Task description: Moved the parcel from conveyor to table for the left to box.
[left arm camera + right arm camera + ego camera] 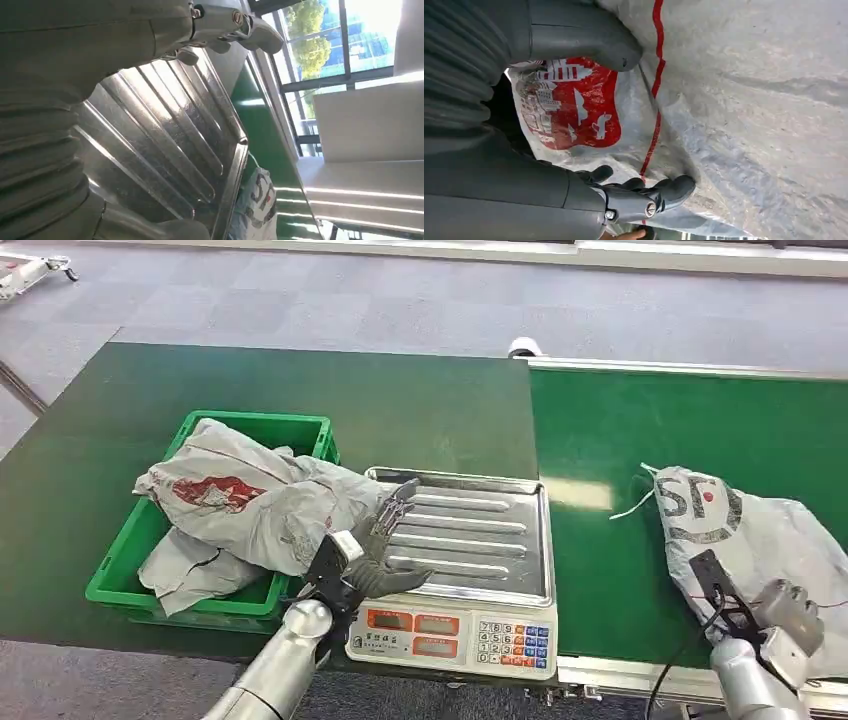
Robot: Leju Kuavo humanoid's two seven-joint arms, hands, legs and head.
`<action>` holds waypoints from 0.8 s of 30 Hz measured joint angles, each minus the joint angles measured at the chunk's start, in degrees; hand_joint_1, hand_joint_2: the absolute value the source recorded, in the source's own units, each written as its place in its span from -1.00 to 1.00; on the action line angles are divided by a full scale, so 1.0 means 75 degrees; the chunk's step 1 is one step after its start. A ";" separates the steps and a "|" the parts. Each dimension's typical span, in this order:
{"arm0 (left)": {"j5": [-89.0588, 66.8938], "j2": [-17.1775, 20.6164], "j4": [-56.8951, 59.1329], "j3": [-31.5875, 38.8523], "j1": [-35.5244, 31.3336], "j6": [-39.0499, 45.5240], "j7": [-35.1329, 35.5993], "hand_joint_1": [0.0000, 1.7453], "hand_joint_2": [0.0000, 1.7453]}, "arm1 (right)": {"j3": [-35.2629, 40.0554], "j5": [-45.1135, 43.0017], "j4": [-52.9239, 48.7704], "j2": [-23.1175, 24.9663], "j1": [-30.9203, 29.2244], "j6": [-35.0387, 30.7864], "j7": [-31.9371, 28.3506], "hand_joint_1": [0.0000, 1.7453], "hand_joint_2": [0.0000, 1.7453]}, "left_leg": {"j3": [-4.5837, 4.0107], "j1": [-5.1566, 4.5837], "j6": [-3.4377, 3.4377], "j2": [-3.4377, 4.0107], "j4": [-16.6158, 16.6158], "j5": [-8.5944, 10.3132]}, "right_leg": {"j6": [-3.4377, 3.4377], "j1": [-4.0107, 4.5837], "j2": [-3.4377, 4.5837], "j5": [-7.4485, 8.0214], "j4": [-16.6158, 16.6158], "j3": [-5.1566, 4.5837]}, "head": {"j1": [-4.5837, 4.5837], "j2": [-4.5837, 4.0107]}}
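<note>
Head view: parcel (760, 540) lies at frame right on the conveyor (620, 440), under my right hand (790, 615), whose fingers (674, 190) press its wrap. Left hand (375, 555), fingers spread, empty, hovers over the scale tray (480, 530).

One scale (455, 570) sits at the near edge of the tabletop (300, 390), with one steel pan on top. One green crate (125, 570) stands just left of the scale, holding two grey parcels: one large (250, 495) and one smaller (185, 575) beneath it. One more grey parcel (750, 540) lies right of the scale on the one green conveyor belt (640, 430). Two robot hands show: the left hand (380, 550) over the scale and the right hand (785, 615) at the belt parcel.
</note>
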 measured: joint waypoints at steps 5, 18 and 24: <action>-0.0009 -0.0006 0.0000 0.0058 -0.0002 0.0000 0.0000 -1.00 1.00 | 0.0000 0.0134 0.0123 -0.0009 -0.0082 0.0175 0.0108 -1.00 -1.00 | -0.0001 0.0000 0.0000 0.0001 0.0000 0.0000 | 0.0000 0.0000 0.0001 0.0000 0.0000 0.0000 | 0.0000 0.0000; -0.0058 -0.0015 0.0012 0.0064 -0.0016 -0.0009 0.0000 -1.00 1.00 | 0.0000 0.0125 0.0248 0.0011 -0.0138 0.0851 -0.0090 1.00 1.00 | -0.0001 0.0000 0.0000 0.0000 0.0000 0.0000 | 0.0000 0.0000 0.0000 0.0000 0.0000 0.0001 | -0.0003 0.0000; -0.0076 -0.0015 0.0020 0.0064 -0.0017 -0.0009 0.0000 -1.00 1.00 | 0.0000 -0.0006 0.0248 0.0041 -0.0213 0.1044 -0.0393 1.00 1.00 | 0.0001 0.0000 0.0000 0.0000 0.0000 0.0000 | 0.0000 0.0001 0.0000 0.0000 0.0000 0.0005 | 0.0000 0.0000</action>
